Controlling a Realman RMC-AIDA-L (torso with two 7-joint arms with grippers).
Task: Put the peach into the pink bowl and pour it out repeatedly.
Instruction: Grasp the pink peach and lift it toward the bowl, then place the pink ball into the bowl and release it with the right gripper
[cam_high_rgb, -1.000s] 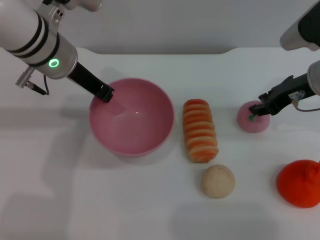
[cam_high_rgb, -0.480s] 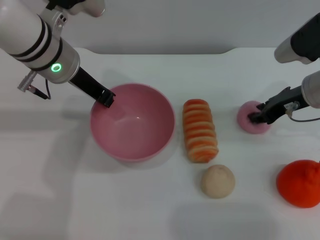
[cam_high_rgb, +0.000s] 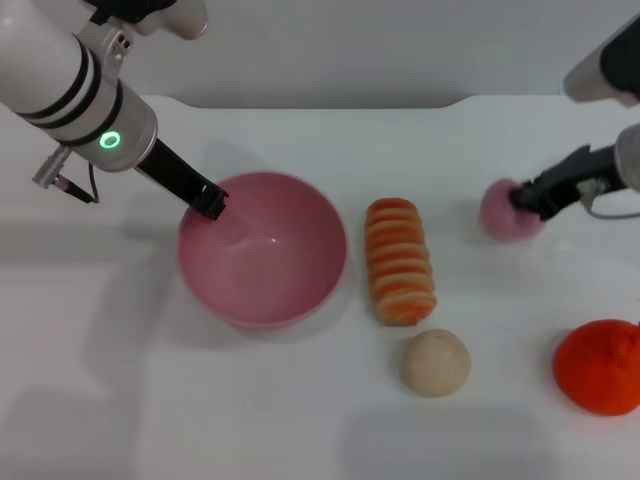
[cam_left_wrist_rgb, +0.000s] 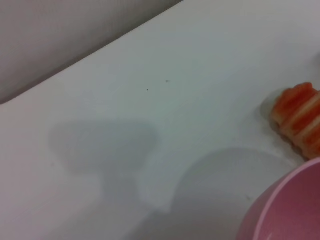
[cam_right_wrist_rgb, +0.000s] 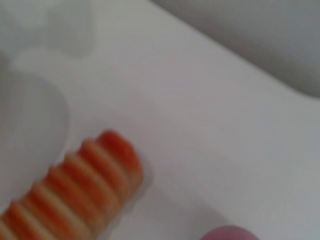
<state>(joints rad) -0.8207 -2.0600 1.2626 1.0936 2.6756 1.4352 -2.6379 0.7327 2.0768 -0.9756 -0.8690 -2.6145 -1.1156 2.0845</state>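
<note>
The right gripper (cam_high_rgb: 522, 200) has its fingers closed on the peach (cam_high_rgb: 503, 212), at the counter's (cam_high_rgb: 300, 400) right side, well apart from the bowl (cam_high_rgb: 263, 250), presumably for carrying across. The left gripper (cam_high_rgb: 211, 201) pinches the bowl's rim, apparently steadying it for the peach to be put in.

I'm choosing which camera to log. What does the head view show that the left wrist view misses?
Head view only: the left gripper at the pink bowl rim, the right gripper on the peach, a beige ball, an orange-red fruit. Left wrist only: nothing extra. Both: the bowl, the striped orange roll, the white table.
</note>
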